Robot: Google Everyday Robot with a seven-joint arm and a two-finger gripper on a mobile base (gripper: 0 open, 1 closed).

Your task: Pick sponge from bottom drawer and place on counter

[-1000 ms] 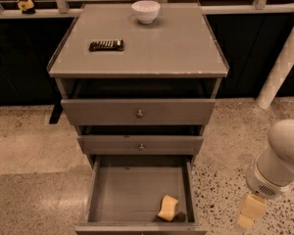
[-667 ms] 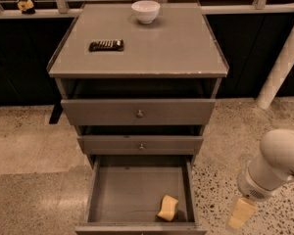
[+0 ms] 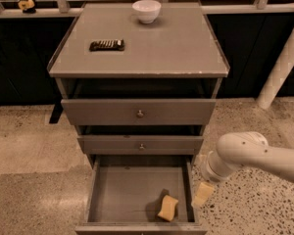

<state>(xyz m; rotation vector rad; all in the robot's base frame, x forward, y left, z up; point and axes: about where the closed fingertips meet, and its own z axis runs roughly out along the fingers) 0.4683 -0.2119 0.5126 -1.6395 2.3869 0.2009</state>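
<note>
Moved leftward at lower right, the tool (image 3: 202, 194) hangs beside the bottom drawer (image 3: 120, 195) to reach the sponge (image 3: 167, 208); how far open, I cannot tell.

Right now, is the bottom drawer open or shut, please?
Open: the bottom drawer shows the sponge inside; the gripper hangs just outside its wall.

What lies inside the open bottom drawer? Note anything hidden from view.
One yellow sponge lies near the front right of the bottom drawer. Its rear end runs under the drawer above and cannot be seen. The gripper hangs outside its right wall.
</note>
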